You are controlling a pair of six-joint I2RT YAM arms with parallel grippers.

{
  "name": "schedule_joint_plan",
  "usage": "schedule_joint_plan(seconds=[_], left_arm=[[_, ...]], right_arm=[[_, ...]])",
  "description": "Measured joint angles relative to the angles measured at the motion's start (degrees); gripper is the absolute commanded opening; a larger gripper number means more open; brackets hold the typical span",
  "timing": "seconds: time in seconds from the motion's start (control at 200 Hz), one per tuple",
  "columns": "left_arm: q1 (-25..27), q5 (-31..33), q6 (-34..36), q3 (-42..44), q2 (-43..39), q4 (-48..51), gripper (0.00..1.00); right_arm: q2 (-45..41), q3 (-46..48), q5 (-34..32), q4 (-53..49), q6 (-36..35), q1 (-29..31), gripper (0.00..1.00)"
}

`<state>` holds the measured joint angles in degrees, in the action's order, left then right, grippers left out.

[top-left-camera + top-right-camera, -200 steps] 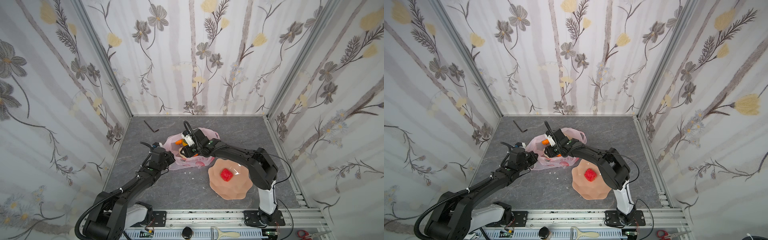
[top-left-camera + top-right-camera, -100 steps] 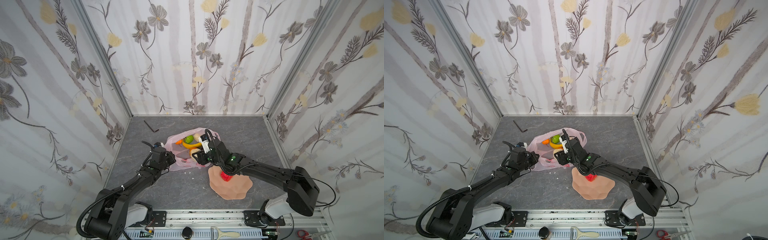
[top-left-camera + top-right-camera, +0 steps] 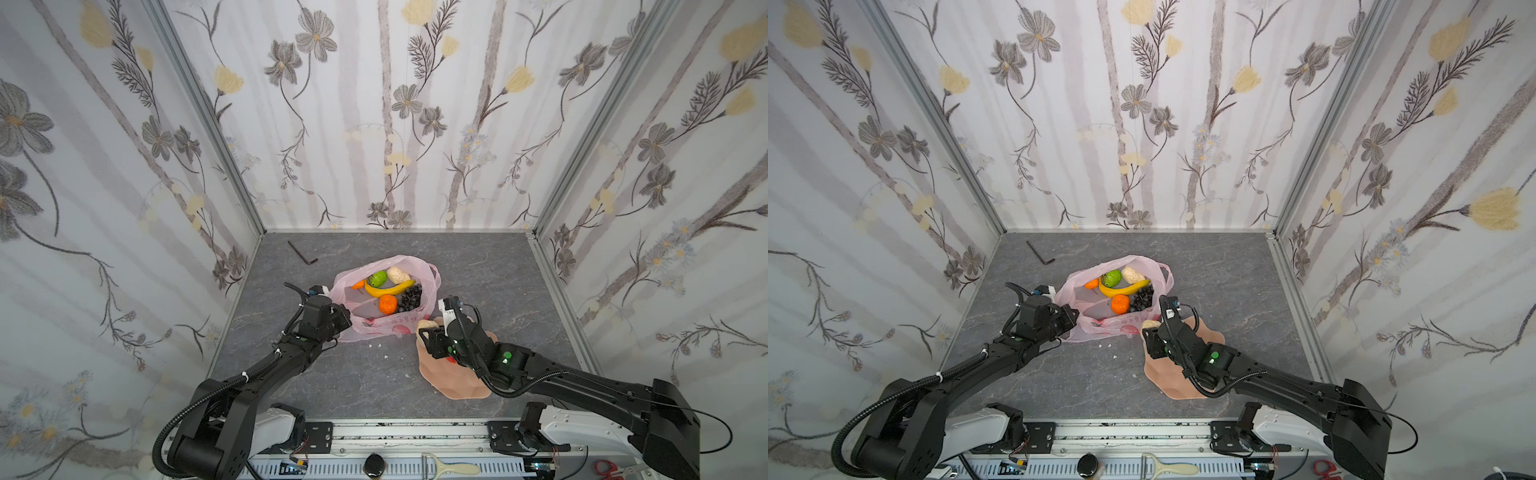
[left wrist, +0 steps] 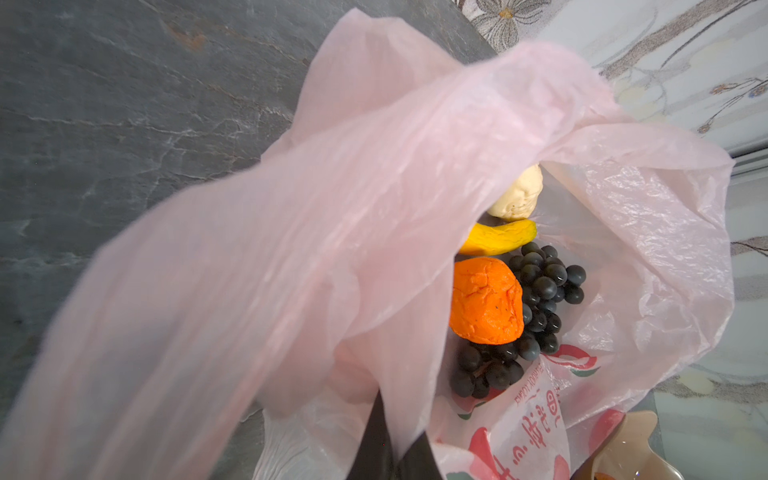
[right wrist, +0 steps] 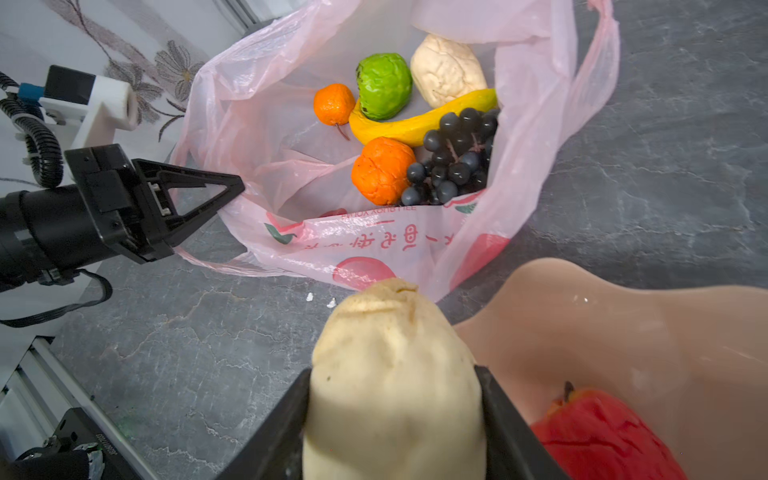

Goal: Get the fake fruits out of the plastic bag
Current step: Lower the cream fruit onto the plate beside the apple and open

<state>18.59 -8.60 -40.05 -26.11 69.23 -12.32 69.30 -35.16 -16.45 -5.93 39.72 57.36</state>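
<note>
Nearest the front rail, the dish (image 3: pixel 451 387) is sitting on the table (image 3: pixel 357 374) with a red fruit (image 5: pixel 602 434) lying in it. The right gripper (image 5: pixel 395 372) is reaching over the dish toward 10 o'clock in both top views, its jaws clamping a beige ball (image 5: pixel 386 324) from both sides. The ball is egg-shaped. Its long axis is running along the fingers and its rounded end is poking out past the tips, pointing at the bag (image 3: pixel 376 328). It is hanging at the dish's 11 o'clock rim, just short of the bag.

Farther back, the left gripper (image 3: pixel 343 314) is pointing toward 2 o'clock, jaws pressed together on the thin film at the bag's 8 o'clock edge. The bag is lying on the table with its mouth gaping upward. Inside, a banana (image 3: pixel 388 289) is lying with its long axis from 9 to 3 o'clock, its curve bowing toward 6. Grapes (image 3: pixel 409 297) and a large orange ball (image 3: pixel 387 304) are resting at its 5 and 6 o'clock, touching each other. A small orange fruit (image 3: pixel 358 285), a green fruit (image 3: pixel 377 277) and a second beige ball (image 3: pixel 398 274) are lining its far side. None of these is sitting between either pair of jaws. At the bag's 10 o'clock, apart from it, a hex key (image 3: pixel 302 254) is lying.
</note>
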Motion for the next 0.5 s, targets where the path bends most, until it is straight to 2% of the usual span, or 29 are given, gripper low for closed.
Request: schedule_joint_plan(seconds=[0.265, 0.5], left_arm=[[0.0, -0.02, 0.22, 0.04, 0.48, -1.05, 0.0], [0.0, -0.02, 0.26, 0.13, 0.63, -1.18, 0.0]], right_arm=[[-6.8, 9.99, -2.19, -1.09, 4.26, 1.97, 0.45], [-7.78, 15.54, -3.3, 3.06, 5.22, 4.2, 0.45]])
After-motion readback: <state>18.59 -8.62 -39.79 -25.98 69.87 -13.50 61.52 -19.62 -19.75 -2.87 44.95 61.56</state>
